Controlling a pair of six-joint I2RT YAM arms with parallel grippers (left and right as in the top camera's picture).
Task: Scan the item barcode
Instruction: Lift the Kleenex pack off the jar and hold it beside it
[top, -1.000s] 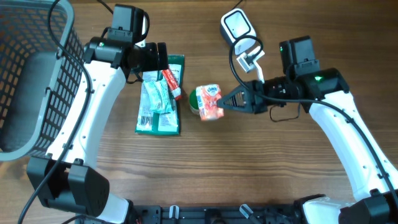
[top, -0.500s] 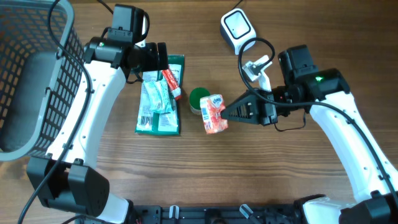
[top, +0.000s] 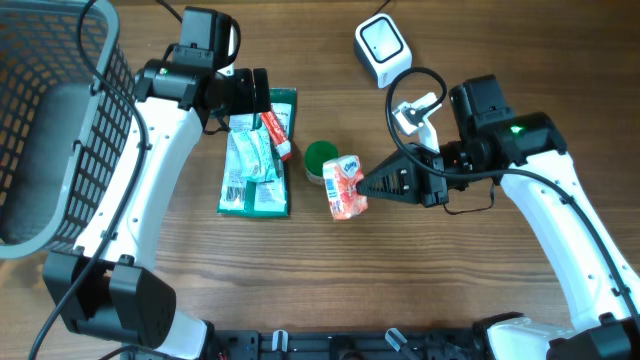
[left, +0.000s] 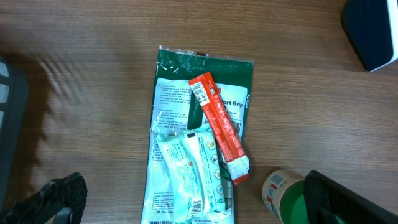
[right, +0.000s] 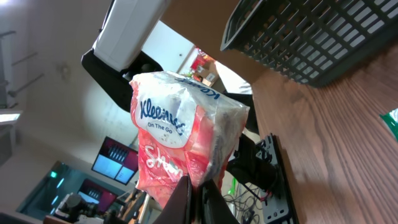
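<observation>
Bare wood of the table (top: 300, 270) lies open on the near side of the scanner (top: 381, 45) (white, by the far edge), while the wire basket (top: 60, 120) walls off the far left, its grey floor showing. The right gripper (top: 362, 187) reaches leftward, nearer than the scanner and well apart from it, clamped on the tissue pack (top: 344, 188). The left gripper (top: 258, 95), jaws spread wide, hangs over the green packet pile (top: 255, 185) left of the scanner.

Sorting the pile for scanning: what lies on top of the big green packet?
A red stick pack and a pale crinkled pouch lie on the green packet. They hide much of its face; whatever is printed beneath cannot be seen.
</observation>
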